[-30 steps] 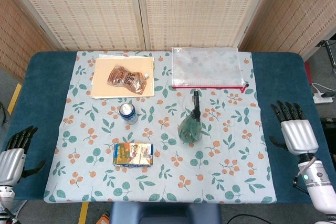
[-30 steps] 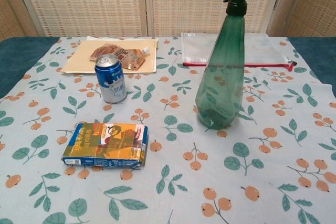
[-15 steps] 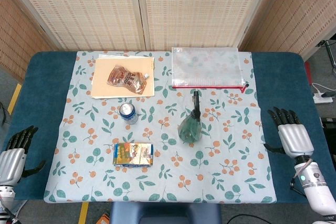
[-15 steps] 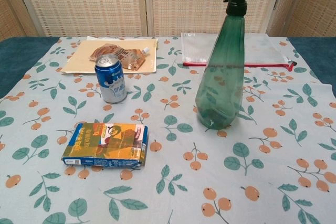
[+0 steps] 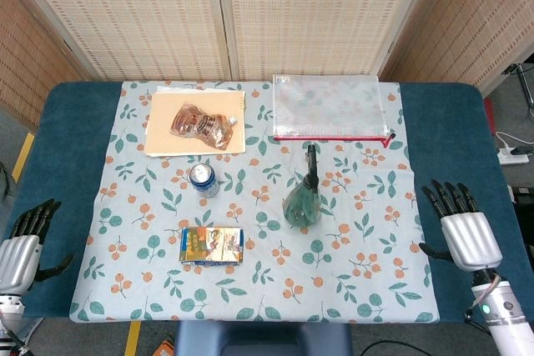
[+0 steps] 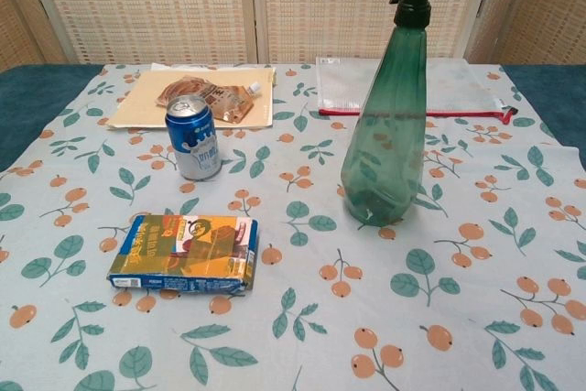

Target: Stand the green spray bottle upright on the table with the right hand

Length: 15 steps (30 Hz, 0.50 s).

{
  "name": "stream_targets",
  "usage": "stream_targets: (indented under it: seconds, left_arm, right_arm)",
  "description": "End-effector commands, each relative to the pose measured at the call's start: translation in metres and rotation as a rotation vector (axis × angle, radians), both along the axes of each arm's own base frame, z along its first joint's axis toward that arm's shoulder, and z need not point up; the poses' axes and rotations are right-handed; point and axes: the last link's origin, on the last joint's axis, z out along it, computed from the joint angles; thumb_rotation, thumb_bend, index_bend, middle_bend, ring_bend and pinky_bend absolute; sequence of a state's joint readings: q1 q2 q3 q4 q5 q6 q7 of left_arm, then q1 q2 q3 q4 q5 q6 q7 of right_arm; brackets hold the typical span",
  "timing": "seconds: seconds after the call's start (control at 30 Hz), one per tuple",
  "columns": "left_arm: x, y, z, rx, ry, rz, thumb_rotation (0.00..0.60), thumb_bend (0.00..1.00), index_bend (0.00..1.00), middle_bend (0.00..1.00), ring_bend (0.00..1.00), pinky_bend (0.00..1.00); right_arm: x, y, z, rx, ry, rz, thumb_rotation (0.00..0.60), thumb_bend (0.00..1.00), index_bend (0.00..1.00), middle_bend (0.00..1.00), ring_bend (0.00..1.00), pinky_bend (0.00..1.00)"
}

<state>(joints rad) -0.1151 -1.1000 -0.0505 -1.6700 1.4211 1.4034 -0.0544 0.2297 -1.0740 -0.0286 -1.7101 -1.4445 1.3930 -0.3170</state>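
The green spray bottle (image 5: 304, 198) stands upright on the patterned cloth right of centre; in the chest view the green spray bottle (image 6: 387, 130) rises tall with its black trigger head at the top. My right hand (image 5: 464, 229) hovers over the table's right edge, far from the bottle, fingers spread and holding nothing. Over at the front left corner my left hand (image 5: 21, 246) is also open and empty. Neither hand shows in the chest view.
A blue drink can (image 5: 204, 179) stands left of the bottle, with a flat snack box (image 5: 212, 245) in front of it. A brown pouch (image 5: 200, 123) lies on a tan folder (image 5: 163, 135) at the back left. A clear zip pouch (image 5: 330, 107) lies at the back right.
My right hand has drawn back toward the table's near right edge, away from the bottle. The bottle and left hand have not moved.
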Motion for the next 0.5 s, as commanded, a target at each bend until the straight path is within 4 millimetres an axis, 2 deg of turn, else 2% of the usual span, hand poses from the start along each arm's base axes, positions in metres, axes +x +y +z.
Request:
stream_targets:
  seconds: [0.03, 0.17, 0.27, 0.5]
  left_arm:
    - [0.0001, -0.0002, 0.0003, 0.003, -0.004, -0.003, 0.6, 0.23, 0.0, 0.0, 0.0, 0.0]
    - [0.0, -0.0003, 0.001, 0.005, -0.012, -0.007, 0.6, 0.23, 0.0, 0.0, 0.0, 0.0]
    - [-0.0005, -0.001, 0.0014, 0.007, -0.014, -0.009, 0.6, 0.23, 0.0, 0.0, 0.0, 0.0]
    - [-0.0006, -0.001, 0.0011, 0.001, -0.011, -0.011, 0.6, 0.23, 0.0, 0.0, 0.0, 0.0]
  right_arm:
    - [-0.0073, 0.0102, -0.0027, -0.043, -0.027, 0.099, 0.6, 0.09, 0.0, 0.0, 0.0, 0.0]
    - [-0.0087, 0.013, -0.0024, -0.107, -0.087, 0.175, 0.6, 0.09, 0.0, 0.0, 0.0, 0.0]
    - [-0.015, 0.0154, -0.0041, -0.114, -0.064, 0.141, 0.6, 0.09, 0.0, 0.0, 0.0, 0.0]
    - [-0.0156, 0.0141, -0.005, -0.115, -0.05, 0.086, 0.6, 0.09, 0.0, 0.0, 0.0, 0.0]
